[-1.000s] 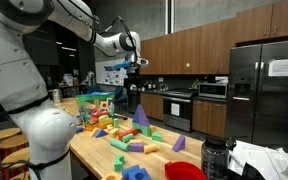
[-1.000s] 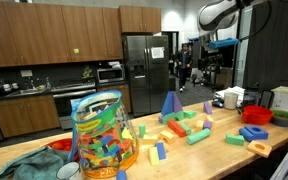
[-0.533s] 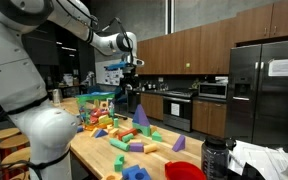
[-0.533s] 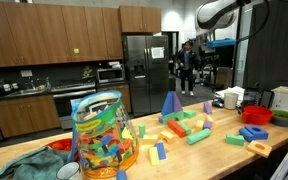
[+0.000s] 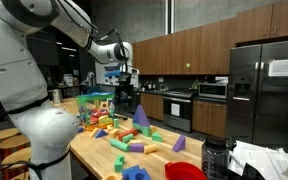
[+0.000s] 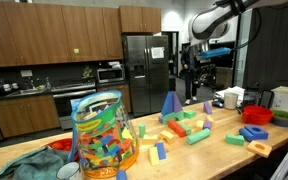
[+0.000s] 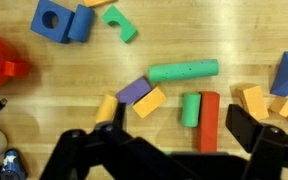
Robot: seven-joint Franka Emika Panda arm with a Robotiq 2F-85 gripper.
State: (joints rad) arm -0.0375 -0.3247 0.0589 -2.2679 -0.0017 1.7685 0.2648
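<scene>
In the wrist view my gripper [image 7: 180, 126] hangs open above a wooden table [image 7: 74, 85], holding nothing. Between and just beyond its dark fingers [image 7: 242, 126] lie a short green cylinder [image 7: 190, 109] and a red bar [image 7: 209, 120], side by side. A purple block [image 7: 134, 91] and an orange block [image 7: 150, 101] lie to their left, with a long green cylinder [image 7: 184, 71] beyond them. In both exterior views the gripper [image 5: 125, 90] [image 6: 203, 75] is well above the scattered blocks.
A blue pyramid [image 6: 170, 105] and a clear jar full of blocks [image 6: 102, 135] stand on the table, with a red bowl [image 6: 258, 115] near one end. A purple wedge [image 5: 142, 115] rises among the blocks. Blue blocks [image 7: 51, 19] and a green arch [image 7: 121, 23] lie farther off.
The arm has come down toward the table and shifted slightly sideways. The jaws stay open and no block has moved.
</scene>
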